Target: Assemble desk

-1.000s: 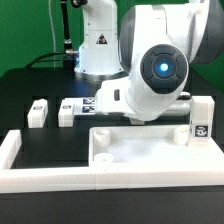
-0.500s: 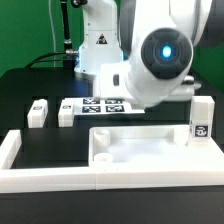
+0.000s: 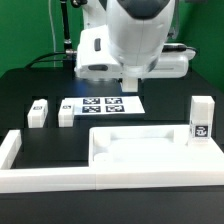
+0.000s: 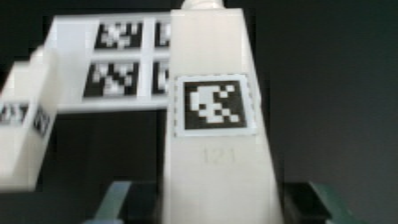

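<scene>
Squarely between fingers (image 4: 121,199): smooth white square-section leg (image 4: 217,150).

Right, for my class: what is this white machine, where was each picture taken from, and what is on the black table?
It is a robot arm building a small desk. One picture looks on from outside; the other comes from a camera on the arm's wrist. On the table lie a tray-like tabletop, two short legs and a flat marker board; a third leg stands upright at the tabletop's corner. The wrist picture shows the gripper holding a fourth leg.
</scene>
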